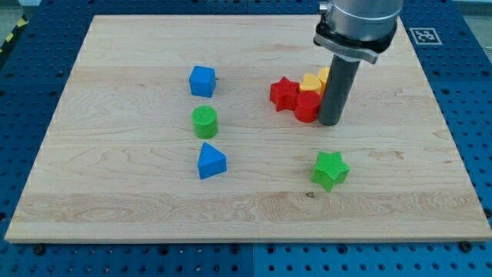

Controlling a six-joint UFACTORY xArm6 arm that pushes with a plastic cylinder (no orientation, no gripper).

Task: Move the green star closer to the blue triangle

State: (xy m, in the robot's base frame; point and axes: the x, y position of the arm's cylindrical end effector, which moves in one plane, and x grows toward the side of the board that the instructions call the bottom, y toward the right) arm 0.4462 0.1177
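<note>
The green star [330, 170] lies at the lower right of the wooden board [115, 192]. The blue triangle [211, 161] lies to its left, well apart, near the lower middle. My tip [331, 122] rests on the board above the green star, a short gap away, and right beside the red round block [307, 108] at the view's right of it.
A red star [284, 94], a yellow heart [310, 81] and another yellow block [324, 75] cluster left of the rod. A green cylinder [204, 121] and a blue cube [202, 81] stand above the blue triangle.
</note>
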